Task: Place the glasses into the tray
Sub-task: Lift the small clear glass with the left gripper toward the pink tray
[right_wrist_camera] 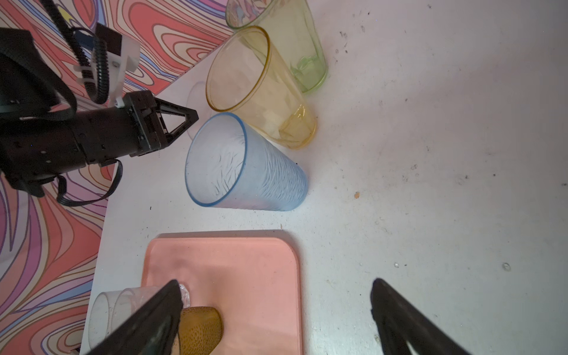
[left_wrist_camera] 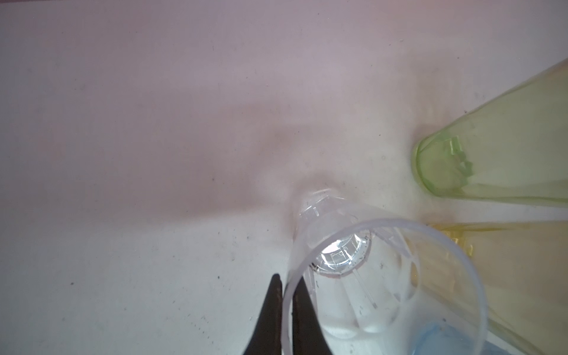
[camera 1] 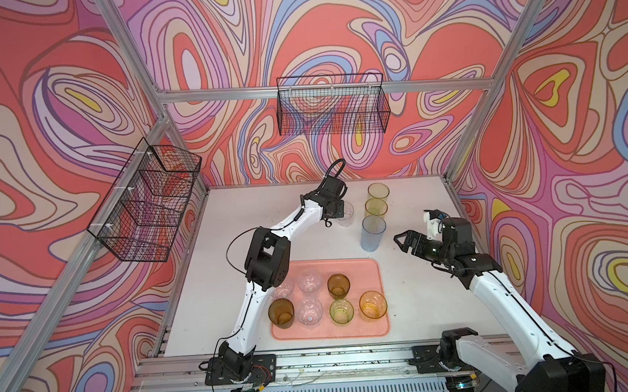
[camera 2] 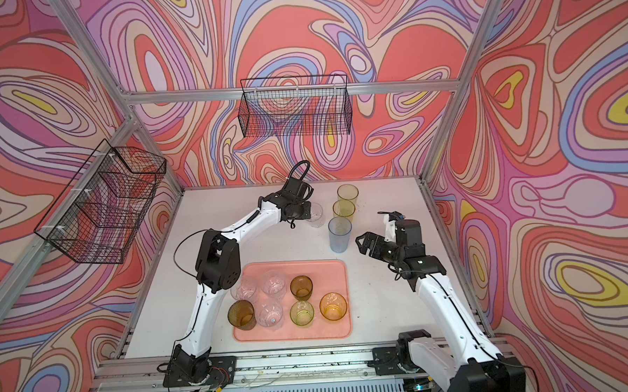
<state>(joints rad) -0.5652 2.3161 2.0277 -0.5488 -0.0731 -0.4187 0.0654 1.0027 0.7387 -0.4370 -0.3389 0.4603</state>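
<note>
The left gripper (left_wrist_camera: 287, 281) pinches the rim of a short clear tumbler (left_wrist_camera: 368, 292) at the table's (camera 1: 255, 221) far middle. A yellow tumbler, a pale green one and a pale blue tumbler (camera 1: 373, 232) crowd its right side. The right gripper (camera 1: 399, 242) hangs wide open beside the blue one. Seven glasses (camera 1: 338, 285) stand in the pink tray (camera 1: 366, 271), nearer.
</note>
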